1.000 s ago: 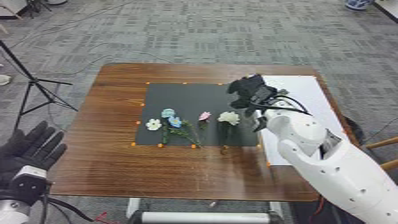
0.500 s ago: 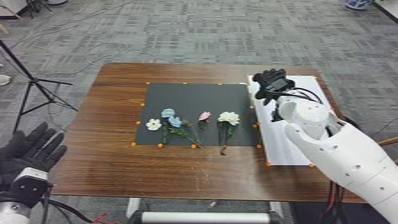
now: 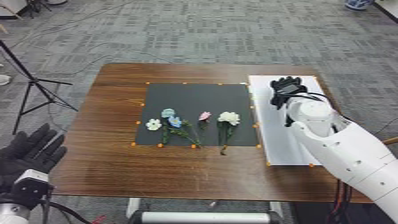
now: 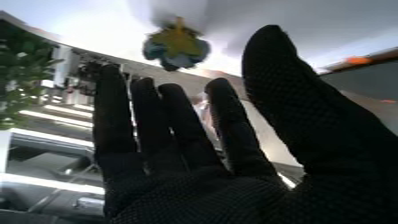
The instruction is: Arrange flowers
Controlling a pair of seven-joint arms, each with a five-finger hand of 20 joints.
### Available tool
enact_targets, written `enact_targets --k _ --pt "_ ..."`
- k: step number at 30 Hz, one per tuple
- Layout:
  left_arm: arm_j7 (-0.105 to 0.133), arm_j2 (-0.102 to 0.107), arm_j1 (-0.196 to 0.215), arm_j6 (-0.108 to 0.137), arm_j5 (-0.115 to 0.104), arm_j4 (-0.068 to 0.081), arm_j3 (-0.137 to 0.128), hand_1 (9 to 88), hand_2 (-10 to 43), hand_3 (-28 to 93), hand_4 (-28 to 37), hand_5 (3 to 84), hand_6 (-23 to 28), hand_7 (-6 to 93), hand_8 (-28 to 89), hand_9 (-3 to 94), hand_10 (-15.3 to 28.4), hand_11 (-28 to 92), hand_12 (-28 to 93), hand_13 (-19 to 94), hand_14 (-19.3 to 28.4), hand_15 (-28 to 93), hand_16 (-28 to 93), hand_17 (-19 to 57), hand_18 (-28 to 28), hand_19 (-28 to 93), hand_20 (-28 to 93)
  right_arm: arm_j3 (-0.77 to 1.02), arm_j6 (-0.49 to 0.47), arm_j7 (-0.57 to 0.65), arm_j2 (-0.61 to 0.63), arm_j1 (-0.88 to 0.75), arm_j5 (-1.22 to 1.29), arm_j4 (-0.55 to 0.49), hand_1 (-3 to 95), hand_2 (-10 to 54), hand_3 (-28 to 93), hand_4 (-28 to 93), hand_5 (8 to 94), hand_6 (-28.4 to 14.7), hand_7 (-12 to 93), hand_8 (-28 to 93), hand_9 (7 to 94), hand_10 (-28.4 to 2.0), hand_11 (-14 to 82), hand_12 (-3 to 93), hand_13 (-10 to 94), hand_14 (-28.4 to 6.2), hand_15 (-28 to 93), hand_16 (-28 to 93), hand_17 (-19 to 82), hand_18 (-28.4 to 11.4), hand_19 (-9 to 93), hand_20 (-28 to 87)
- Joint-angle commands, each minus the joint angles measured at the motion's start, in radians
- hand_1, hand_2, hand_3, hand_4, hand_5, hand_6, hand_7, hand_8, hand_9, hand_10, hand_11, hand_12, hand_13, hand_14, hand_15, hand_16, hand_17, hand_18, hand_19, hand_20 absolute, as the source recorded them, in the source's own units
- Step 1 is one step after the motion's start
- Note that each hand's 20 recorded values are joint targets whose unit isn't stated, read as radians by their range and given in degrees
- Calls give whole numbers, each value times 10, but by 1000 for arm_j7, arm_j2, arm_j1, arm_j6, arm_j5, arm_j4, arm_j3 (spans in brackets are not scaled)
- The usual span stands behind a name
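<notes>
My right hand point(image 3: 286, 89) is held above the white sheet at the table's right side, its fingers straight and holding nothing. My left hand point(image 3: 32, 152) stays off the table's left edge, palm up and open. On the black mat lie a white blossom point(image 3: 154, 124), blue flowers point(image 3: 175, 121), a pink bud point(image 3: 204, 116) and a larger white flower point(image 3: 228, 118), their green stems toward the front edge. In the right wrist view my right hand point(image 4: 195, 185) shows spread fingers and thumb, with a blurred blue-and-yellow thing point(image 4: 177, 46) beyond them.
The black mat point(image 3: 191, 97) lies mid-table, with the white sheet point(image 3: 284, 145) beside it on the right. Small orange marks line their edges. Brown tabletop point(image 3: 178, 175) runs in front and to the left. A black tripod point(image 3: 34, 80) stands left of the table.
My right hand has moved right, away from beside the large white flower, to above the white sheet. The flowers lie much as before, and the left hand has stayed in place.
</notes>
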Motion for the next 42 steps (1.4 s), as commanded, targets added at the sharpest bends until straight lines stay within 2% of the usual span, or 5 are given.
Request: enact_targets --k 1,8,15,33,42 --pt "-3 -2 10 -6 -7 -9 3 286 133 702 -260 389 74 116 -77 312 127 159 138 219 134 239 -5 -28 107 168 122 -18 88 -1 13 16 -1 57 501 -95 839 -282 425 -56 165 -130 447 -176 154 95 352 -143 418 -34 218 -193 639 172" --pt "17 5 2 5 -26 -10 16 288 135 703 -261 393 77 118 -77 316 130 166 139 221 133 246 -4 -30 109 179 125 -20 136 23 17 6 23 62 557 -95 789 -282 533 -7 184 -143 615 -127 163 126 550 -88 367 119 272 -189 672 214" --pt "25 1 3 18 -42 -10 23 287 135 705 -261 394 78 119 -78 318 131 170 137 222 134 249 -6 -31 109 183 124 -38 239 47 29 -11 11 51 631 -95 694 -282 642 22 215 -115 821 -59 135 422 681 -35 401 361 296 -198 714 311" --pt "27 0 3 5 -40 -14 1 285 135 708 -262 395 79 121 -79 318 132 173 134 223 133 250 -9 -29 110 181 124 209 295 11 141 -400 55 -411 635 -95 703 -283 684 11 225 -34 836 -61 160 466 696 -41 432 396 301 -207 722 328" --pt "9 5 -15 -33 -10 1 -15 282 130 707 -261 391 77 115 -77 315 128 168 134 223 133 245 -8 -28 109 176 122 173 319 6 136 -457 51 -461 636 -95 706 -283 689 9 222 -26 838 -65 159 462 696 -43 436 388 301 -210 723 329"
